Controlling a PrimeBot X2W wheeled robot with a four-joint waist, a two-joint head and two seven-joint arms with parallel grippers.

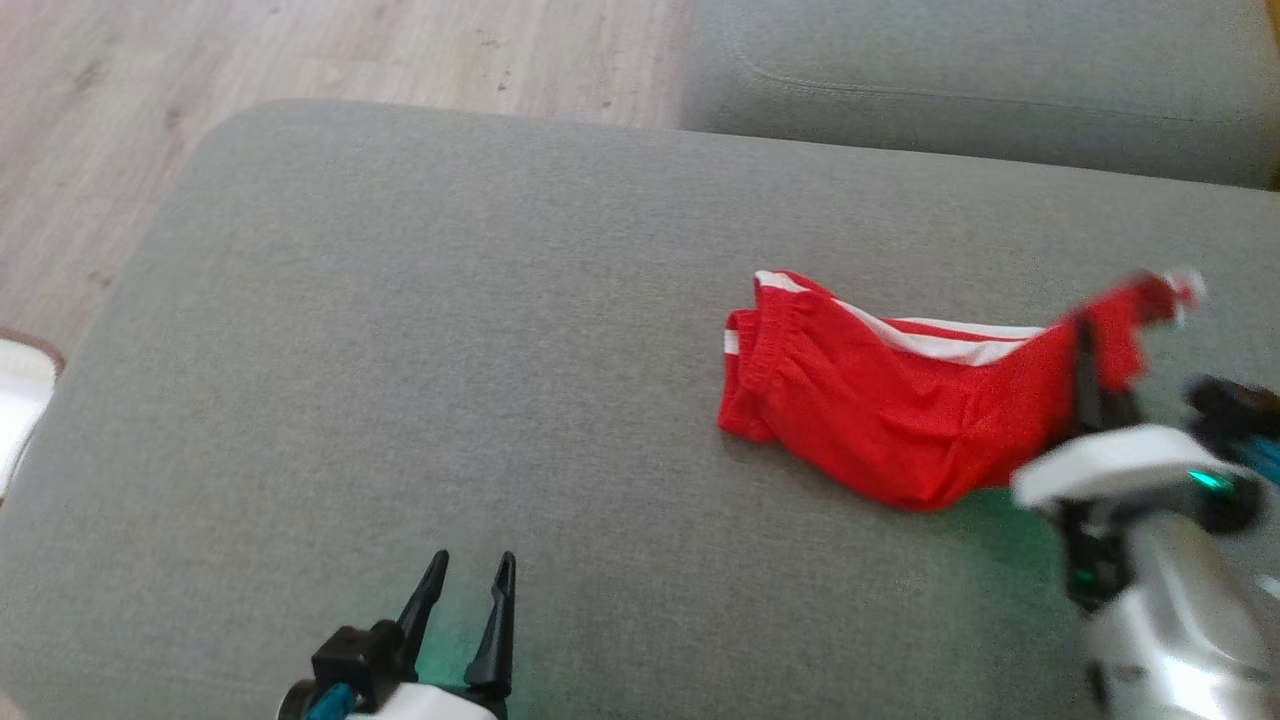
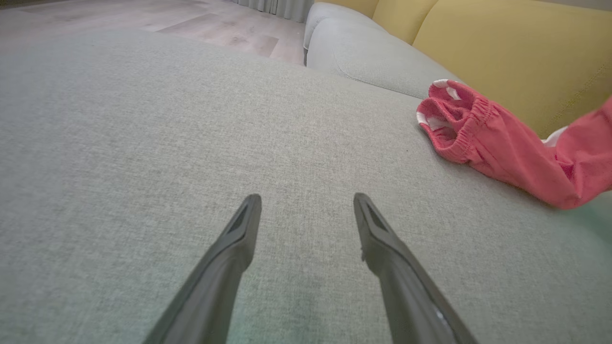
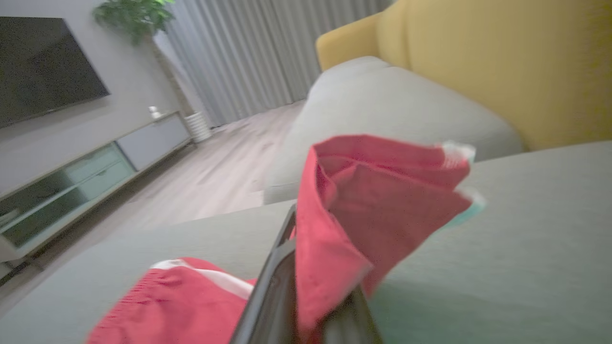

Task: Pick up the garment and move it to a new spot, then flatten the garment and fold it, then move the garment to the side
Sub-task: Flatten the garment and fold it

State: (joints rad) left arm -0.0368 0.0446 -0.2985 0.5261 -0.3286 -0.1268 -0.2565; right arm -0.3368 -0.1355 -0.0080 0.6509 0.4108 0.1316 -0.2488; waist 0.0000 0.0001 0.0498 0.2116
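red shorts [image 1: 880,410] lie crumpled at the right side of the grey cushion [image 1: 450,350]. right claw [image 1: 1084,350] clamped tight on one leg end, held off the cushion, evidently for lifting. left claw [image 1: 473,560] spread wide, empty, at the cushion's near edge, in reserve.

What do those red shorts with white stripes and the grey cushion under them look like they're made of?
Red shorts with white stripes: thin, soft, matte fabric, probably a light sports knit; it hangs limp and puckers at the gathered waistband. Grey cushion: matte woven upholstery cloth, with a fine flecked grain up close; rounded edges suggest padding inside.
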